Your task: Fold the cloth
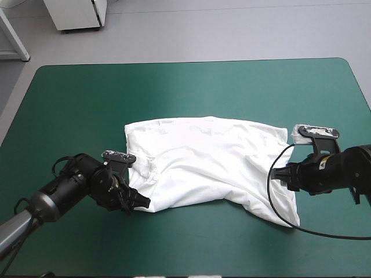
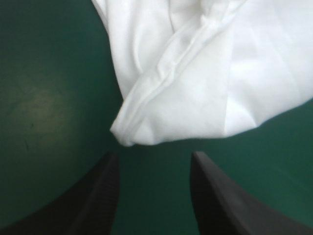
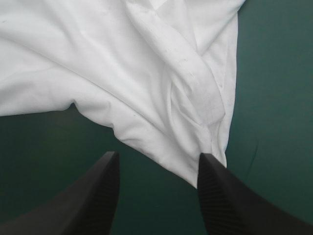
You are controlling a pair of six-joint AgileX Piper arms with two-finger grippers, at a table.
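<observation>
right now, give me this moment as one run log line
T-shirt: spread, rumpled, on teal-green cover | left gripper: open, corner just ahead | right gripper: open, well above the corner | nothing gripped

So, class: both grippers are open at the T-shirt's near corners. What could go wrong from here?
The left gripper has the T-shirt corner ahead of its fingers, not between them; shutting now would likely miss. The right gripper has only a narrow tip of cloth beside one finger, so its pinch might slip.

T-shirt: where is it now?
High view: T-shirt spread at the centre of the teal-green cover; left tool at the shirt's near-left corner, right tool at its right edge.
</observation>
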